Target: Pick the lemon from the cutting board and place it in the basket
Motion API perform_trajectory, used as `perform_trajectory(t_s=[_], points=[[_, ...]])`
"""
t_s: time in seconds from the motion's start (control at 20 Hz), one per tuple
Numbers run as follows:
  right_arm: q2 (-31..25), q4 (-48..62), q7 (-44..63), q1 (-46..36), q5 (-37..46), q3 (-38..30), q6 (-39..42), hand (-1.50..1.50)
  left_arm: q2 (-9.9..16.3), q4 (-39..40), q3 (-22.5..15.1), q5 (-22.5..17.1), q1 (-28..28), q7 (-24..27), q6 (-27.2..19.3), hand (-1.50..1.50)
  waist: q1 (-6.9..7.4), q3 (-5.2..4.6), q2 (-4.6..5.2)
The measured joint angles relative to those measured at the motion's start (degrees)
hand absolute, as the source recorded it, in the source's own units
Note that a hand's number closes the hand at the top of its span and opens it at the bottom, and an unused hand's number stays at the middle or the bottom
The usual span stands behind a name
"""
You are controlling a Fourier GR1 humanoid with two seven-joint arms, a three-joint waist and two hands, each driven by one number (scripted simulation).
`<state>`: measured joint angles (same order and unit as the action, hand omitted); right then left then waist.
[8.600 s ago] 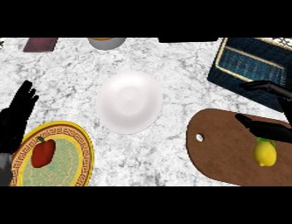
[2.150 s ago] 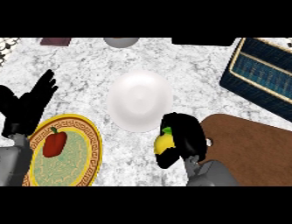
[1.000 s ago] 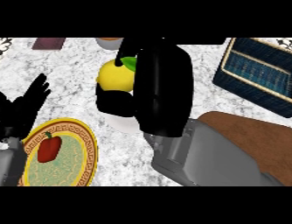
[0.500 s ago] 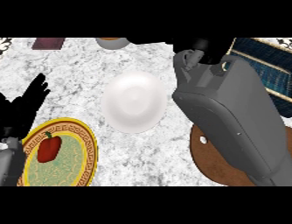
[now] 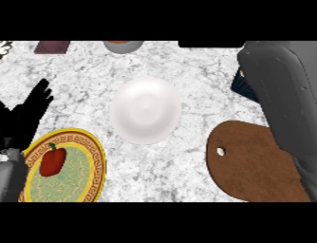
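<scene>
The lemon shows nowhere in the head view. The brown cutting board (image 5: 249,166) lies at the lower right with nothing on its visible part. My right forearm (image 5: 287,104) rises steeply across the right side and covers most of the dark basket (image 5: 240,84), of which only a sliver shows at its left edge. My right hand (image 5: 210,44) is out of view, so whether it holds anything is hidden. My left hand (image 5: 17,116) rests open at the left edge, fingers up.
A white plate (image 5: 146,110) lies in the middle of the marble counter. A yellow-rimmed plate (image 5: 91,156) with a red pepper (image 5: 52,160) is at the lower left. A bowl (image 5: 123,45) and a dark red object (image 5: 52,46) sit along the far edge.
My right arm lifted the lemon off the board, swung it up over the white plate, then right and away towards the basket. The lemon and hand have gone from sight. The left hand stayed.
</scene>
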<state>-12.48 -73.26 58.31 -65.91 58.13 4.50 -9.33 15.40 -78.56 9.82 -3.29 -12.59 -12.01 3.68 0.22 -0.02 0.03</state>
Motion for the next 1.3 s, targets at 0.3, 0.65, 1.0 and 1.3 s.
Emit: perform_trajectory(t_s=[0.3,0.65,1.0,1.3], points=[[-4.7,-0.6,-5.1,5.7,-2.6,-4.3,0.6,1.50,0.3,-1.0,0.3,-0.4,0.3,-0.6,0.6,0.00,-0.11,0.01,-0.06],[-7.2,3.7,-14.7,11.0,-6.0,-9.3,-4.3,1.50,-0.7,-2.2,-0.4,0.4,0.7,-1.7,0.0,0.00,0.10,0.03,0.03],[-8.2,7.9,-18.5,15.3,-6.0,-14.1,-12.9,-1.50,-0.8,-2.7,-0.1,0.3,0.7,-2.0,0.1,0.00,0.26,0.04,0.10],[-9.8,14.8,-23.0,14.0,-8.4,-17.0,-15.1,-1.50,-0.3,-1.5,0.5,0.0,-0.1,-1.9,1.1,0.00,0.25,0.03,0.12]])
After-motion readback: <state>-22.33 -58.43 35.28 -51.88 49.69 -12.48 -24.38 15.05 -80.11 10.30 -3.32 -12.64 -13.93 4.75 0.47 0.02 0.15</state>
